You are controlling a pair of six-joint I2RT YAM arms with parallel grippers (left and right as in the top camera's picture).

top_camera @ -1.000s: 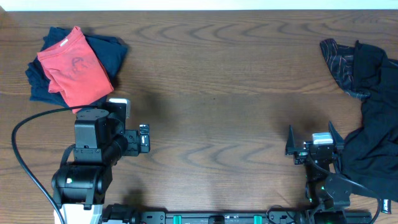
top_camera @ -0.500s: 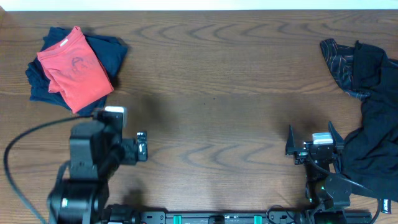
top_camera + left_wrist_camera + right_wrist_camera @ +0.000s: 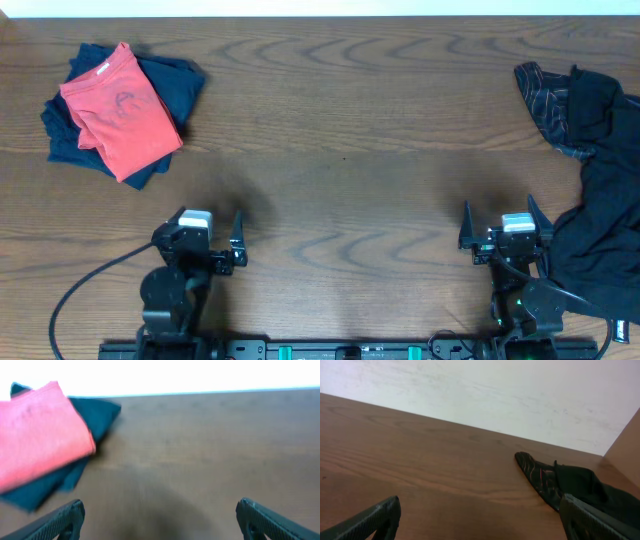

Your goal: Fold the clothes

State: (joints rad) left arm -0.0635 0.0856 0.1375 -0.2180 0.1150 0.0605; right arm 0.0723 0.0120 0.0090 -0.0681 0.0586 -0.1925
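Observation:
A folded coral-red T-shirt (image 3: 118, 110) lies on top of a folded navy blue garment (image 3: 178, 80) at the far left of the table. Both show in the left wrist view, the T-shirt (image 3: 40, 435) over the navy garment (image 3: 95, 415). Black garments (image 3: 600, 190) lie crumpled at the right edge, one with a thin striped pattern (image 3: 545, 95), also in the right wrist view (image 3: 560, 482). My left gripper (image 3: 205, 228) is open and empty near the front edge, well short of the stack. My right gripper (image 3: 500, 222) is open and empty, just left of the black pile.
The brown wooden table (image 3: 340, 150) runs to a white wall at the back. A black cable trails from the left gripper's wrist. The black pile hangs near the table's right edge.
My left arm has drawn back from beside the red T-shirt toward the front edge and now sits a little lower. The right arm and the clothes have not moved.

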